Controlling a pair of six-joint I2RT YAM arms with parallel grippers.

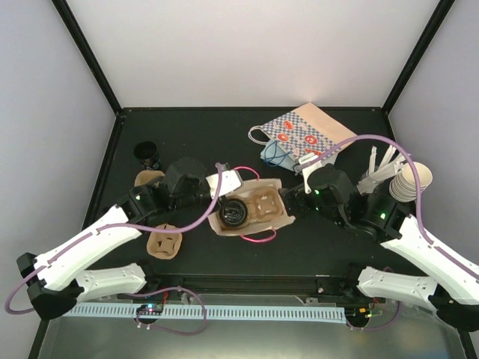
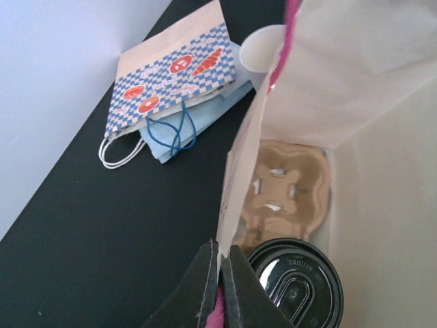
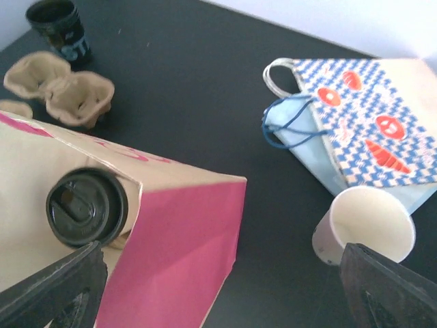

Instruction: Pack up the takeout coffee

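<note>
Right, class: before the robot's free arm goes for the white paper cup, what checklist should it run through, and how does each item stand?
1. Left gripper shut on the rim of the pink bag, holding it open: ok.
2. Right gripper open and empty: ok.
3. White paper cup packed in the bag: not ok; it sits on the table beside the patterned bag.
4. Free slot in the carrier inside the bag: ok, empty slots show beside the black-lidded cup.
5. Lid on the white cup: not ok, its mouth is open.
</note>
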